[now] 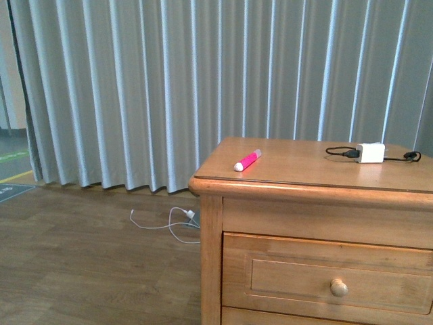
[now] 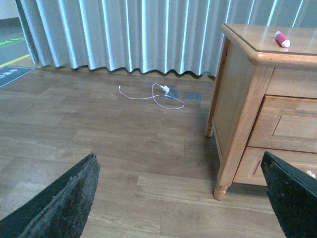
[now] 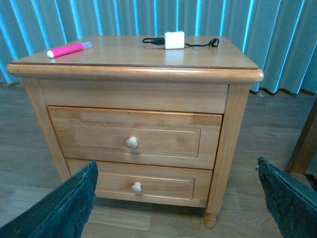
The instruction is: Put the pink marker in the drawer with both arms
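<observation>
marker (image 1: 247,160), the pink one, lies on the nightstand top (image 1: 298,166) toward its left side, well apart from the white charger (image 1: 371,152). drawer (image 3: 168,140) beneath is shut, knob (image 3: 131,143) untouched. left gripper (image 2: 178,157) and right gripper (image 3: 176,162) both gape empty, off the furniture. opening step, i reckon: one arm pulls the knob, the other fetches the marker.

Only the fingertips of the robot were in view. The left gripper (image 2: 178,161) had two broad, flat fingers (image 2: 64,203) of matt black, each a wedge with a straight, slanted inner edge ending in a blunt corner. Their surface was coarse and grainy, flecked with small pale specks like worn rubber. The right gripper (image 3: 177,163) had fingers (image 3: 290,198) of the same shape and rough finish, looking dark grey-black with a faint greenish cast.
</observation>
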You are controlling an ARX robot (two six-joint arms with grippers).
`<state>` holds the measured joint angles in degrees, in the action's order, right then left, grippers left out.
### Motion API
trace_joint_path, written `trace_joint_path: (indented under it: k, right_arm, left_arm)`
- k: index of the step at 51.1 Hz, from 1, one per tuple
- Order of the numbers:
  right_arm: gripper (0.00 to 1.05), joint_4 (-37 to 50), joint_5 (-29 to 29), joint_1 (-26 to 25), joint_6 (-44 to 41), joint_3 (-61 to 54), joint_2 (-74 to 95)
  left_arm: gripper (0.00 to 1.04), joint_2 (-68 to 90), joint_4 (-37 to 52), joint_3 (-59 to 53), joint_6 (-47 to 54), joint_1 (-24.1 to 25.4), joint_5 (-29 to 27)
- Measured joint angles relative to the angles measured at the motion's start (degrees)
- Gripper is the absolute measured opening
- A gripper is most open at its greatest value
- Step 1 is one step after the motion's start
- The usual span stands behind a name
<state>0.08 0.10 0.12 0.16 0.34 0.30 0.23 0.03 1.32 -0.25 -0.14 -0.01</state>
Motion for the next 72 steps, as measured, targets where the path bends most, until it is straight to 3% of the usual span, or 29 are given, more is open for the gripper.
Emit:
trace_joint_path:
  k: [39,43,46,54,65,72]
  right_arm:
    - [0.96,0.02,0.2,0.02,-0.11,0.0,0.0]
    - [0.96,1.29,10.97,4.28,-4.2,0.0,1.25]
    - [0.96,4.11,14.93,7.58,-6.4,0.04,6.03]
    - [0.96,14.38,17.88,12.15,-6.12,3.21,23.85]
    - [0.96,26.4,18.49,14.01,-1.84,15.39,56.78]
    - [0.96,29.53,19.41,14.62,0.42,23.47,73.7]
  left_arm:
    - [0.99,0.0,0.0,0.0,0.0,0.0,0.0]
    - [0.99,0.0,0.0,0.0,0.0,0.0,-0.02]
    - [0.99,0.0,0.0,0.0,0.02,0.0,0.02]
    - [0.99,0.0,0.0,0.0,0.0,0.0,0.02]
    - [0.99,0.0,0.0,0.0,0.0,0.0,0.02]
    - [0.99,0.0,0.0,0.0,0.0,0.0,0.02]
